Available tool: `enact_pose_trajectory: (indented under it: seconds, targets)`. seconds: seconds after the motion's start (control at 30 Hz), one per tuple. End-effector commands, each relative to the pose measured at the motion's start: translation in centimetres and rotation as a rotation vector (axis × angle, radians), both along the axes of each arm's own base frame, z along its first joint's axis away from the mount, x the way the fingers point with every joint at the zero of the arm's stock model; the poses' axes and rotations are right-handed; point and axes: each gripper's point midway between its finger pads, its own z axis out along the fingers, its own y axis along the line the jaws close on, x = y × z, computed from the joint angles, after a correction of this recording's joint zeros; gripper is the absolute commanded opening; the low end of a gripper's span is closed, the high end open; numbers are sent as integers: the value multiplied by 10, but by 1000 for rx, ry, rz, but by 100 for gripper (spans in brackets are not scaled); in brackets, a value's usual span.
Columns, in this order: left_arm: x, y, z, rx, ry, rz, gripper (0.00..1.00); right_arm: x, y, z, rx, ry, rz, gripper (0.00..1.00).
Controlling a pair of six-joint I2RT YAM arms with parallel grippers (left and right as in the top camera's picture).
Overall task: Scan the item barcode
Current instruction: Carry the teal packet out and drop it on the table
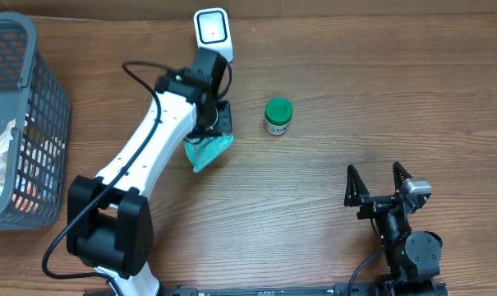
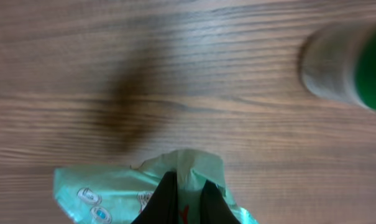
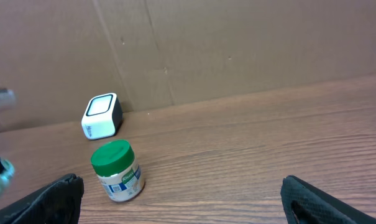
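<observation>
Your L gripper [image 2: 186, 202] is pinched shut on the teal packet [image 1: 205, 153], held just short of the scanner [image 1: 211, 29], with the fingers pointing down at the table. L arm's nearer. R gripper [image 1: 378, 181] is wide open, empty, well apart.

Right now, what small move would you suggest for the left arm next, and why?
Probably open the left gripper and let the teal packet drop on the table: the left gripper is shut on the packet, which is over clear table.
</observation>
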Motion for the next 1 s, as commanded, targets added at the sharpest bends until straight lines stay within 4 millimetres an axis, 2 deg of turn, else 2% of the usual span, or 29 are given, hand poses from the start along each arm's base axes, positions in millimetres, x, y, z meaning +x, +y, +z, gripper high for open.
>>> enact_pose_trajectory:
  seconds: [0.0, 0.1, 0.13, 0.2, 0.27, 0.33, 0.43, 0.57, 0.7, 0.77, 0.87, 0.97]
  targets:
    - [-5, 5, -27, -23, 26, 184, 4, 0, -1, -1, -4, -6, -5, 100]
    - [1, 3, -43, -47, -13, 201, 4, 0, -1, -1, -4, -6, -5, 100]
    - [2, 3, -47, -52, -24, 201, 14, 0, -1, -1, -4, -6, -5, 100]
    - [3, 3, -52, -57, -35, 200, 51, 0, -1, -1, -4, -6, -5, 100]
    - [6, 2, -52, -55, -51, 168, 77, 0, -1, -1, -4, -6, -5, 100]
    - [13, 0, -46, -52, -93, 104, 86, 0, -1, -1, -4, -6, -5, 100]
    - [26, -1, -23, -48, -150, 40, 87, 0, -1, -1, -4, -6, -5, 100]
    - [43, 10, 40, -34, -228, -16, 84, 0, -1, -1, -4, -6, -5, 100]
    - [48, 43, 119, -29, -299, 24, 84, 0, -1, -1, -4, -6, -5, 100]
    - [46, 68, 160, -24, -345, 65, 84, 0, -1, -1, -4, -6, -5, 100]
    - [37, 110, 210, -12, -413, 149, 84, 0, -1, -1, -4, -6, -5, 100]
    - [22, 157, 242, 7, -458, 265, 85, 0, -1, -1, -4, -6, -5, 100]
